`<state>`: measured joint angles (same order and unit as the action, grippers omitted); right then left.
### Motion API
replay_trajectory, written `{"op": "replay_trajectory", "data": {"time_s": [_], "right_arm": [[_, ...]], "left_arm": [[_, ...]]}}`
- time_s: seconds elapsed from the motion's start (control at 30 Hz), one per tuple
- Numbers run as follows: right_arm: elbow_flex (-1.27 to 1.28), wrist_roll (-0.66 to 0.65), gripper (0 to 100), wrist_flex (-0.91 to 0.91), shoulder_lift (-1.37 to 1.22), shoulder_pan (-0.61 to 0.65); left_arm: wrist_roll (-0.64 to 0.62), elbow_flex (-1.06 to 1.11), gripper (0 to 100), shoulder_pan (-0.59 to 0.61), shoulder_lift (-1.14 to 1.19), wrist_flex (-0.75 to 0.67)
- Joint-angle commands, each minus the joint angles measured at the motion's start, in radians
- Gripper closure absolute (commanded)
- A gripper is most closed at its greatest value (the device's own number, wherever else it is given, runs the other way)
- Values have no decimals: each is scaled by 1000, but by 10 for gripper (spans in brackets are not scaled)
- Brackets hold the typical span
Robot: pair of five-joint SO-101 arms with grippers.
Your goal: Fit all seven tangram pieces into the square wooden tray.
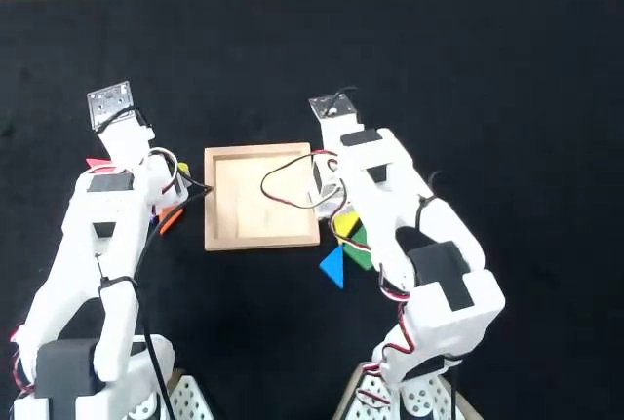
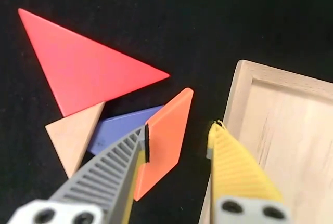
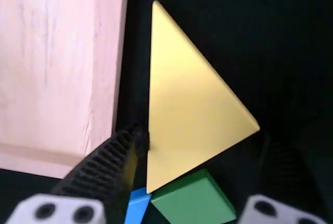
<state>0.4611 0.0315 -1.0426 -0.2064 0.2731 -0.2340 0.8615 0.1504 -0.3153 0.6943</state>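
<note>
The square wooden tray (image 1: pixel 234 235) lies between the arms with no piece in it. My left gripper (image 2: pixel 179 130) is open over an orange parallelogram (image 2: pixel 164 141), just beside the tray wall (image 2: pixel 234 99). Past the parallelogram lie a large red triangle (image 2: pixel 83 63), a small wood-coloured triangle (image 2: pixel 73 135) and a violet-blue piece (image 2: pixel 119 128), which is partly covered. My right gripper (image 3: pixel 202 135) is open and straddles a large yellow triangle (image 3: pixel 187 109) lying beside the tray (image 3: pixel 57 63). A green piece (image 3: pixel 192 200) and a blue triangle (image 1: pixel 333 266) lie close to the yellow one.
A black cloth covers the table (image 1: pixel 487 79). A cable (image 1: pixel 283 181) from the right arm loops over the tray's right half. The far half and right side of the table are open room.
</note>
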Motion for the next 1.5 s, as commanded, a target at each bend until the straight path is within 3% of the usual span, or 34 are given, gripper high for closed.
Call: {"op": "replay_trajectory", "data": {"time_s": [0.0,0.5,0.77,1.03,1.27,1.47], "right_arm": [[-30,-6,662,15,-2,-34],[-51,-170,662,43,-4,2],[-51,-166,665,43,-4,5],[-51,-164,870,43,-4,5],[-50,-163,870,43,-4,5],[-47,-169,805,41,-4,8]], "left_arm": [[-8,-8,802,5,-14,-9],[-8,-12,802,5,-14,-9],[-8,-12,802,7,-15,-9],[-8,-10,802,7,-15,-9],[-8,-10,802,7,-15,-11],[-8,-10,802,7,-15,-12]]}}
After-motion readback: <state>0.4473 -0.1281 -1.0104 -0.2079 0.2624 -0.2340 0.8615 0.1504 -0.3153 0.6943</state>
